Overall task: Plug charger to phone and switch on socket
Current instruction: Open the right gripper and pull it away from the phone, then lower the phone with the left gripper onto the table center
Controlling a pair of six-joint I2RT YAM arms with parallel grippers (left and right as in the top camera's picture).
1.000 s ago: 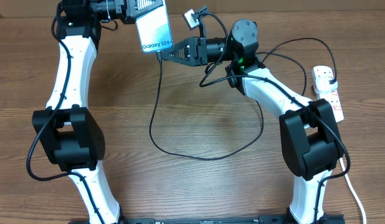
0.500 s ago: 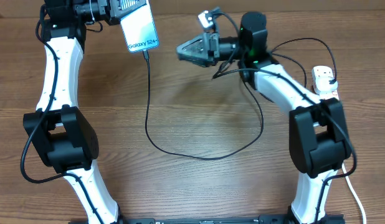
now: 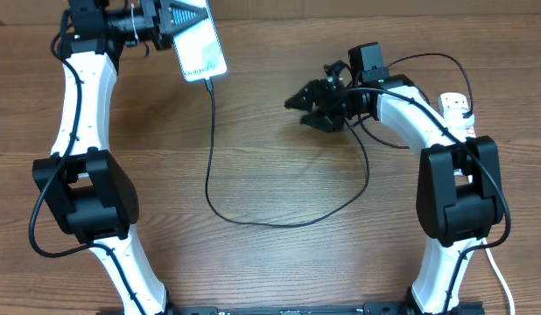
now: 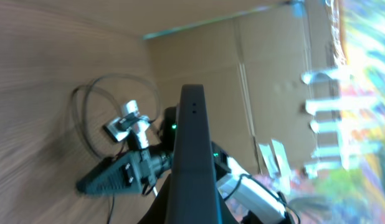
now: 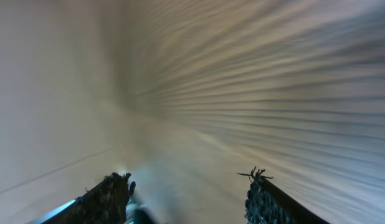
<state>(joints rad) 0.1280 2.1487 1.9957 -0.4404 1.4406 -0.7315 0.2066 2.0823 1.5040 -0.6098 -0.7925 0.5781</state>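
Observation:
My left gripper [image 3: 185, 22] is shut on the top end of the phone [image 3: 200, 51] and holds it tilted above the table's far left. In the left wrist view the phone [image 4: 192, 149] shows edge-on and dark. The charger's thin black cable [image 3: 209, 157] hangs from the phone's lower end, loops over the table and runs up toward the right arm; its plug is hidden. My right gripper [image 3: 297, 103] is open and empty, apart from the phone, to its right; its view [image 5: 186, 190] is blurred. The white socket strip [image 3: 456, 109] lies at the far right, partly behind the right arm.
Wooden table [image 3: 279, 271] with the cable loop lying across its middle. My right gripper [image 4: 111, 177] shows low over the table in the left wrist view. The strip's white cord [image 3: 498, 271] runs down the right edge.
My right gripper has let go near the phone's lower end and drawn back right and downward. The left arm moved the phone left, with the cable still attached.

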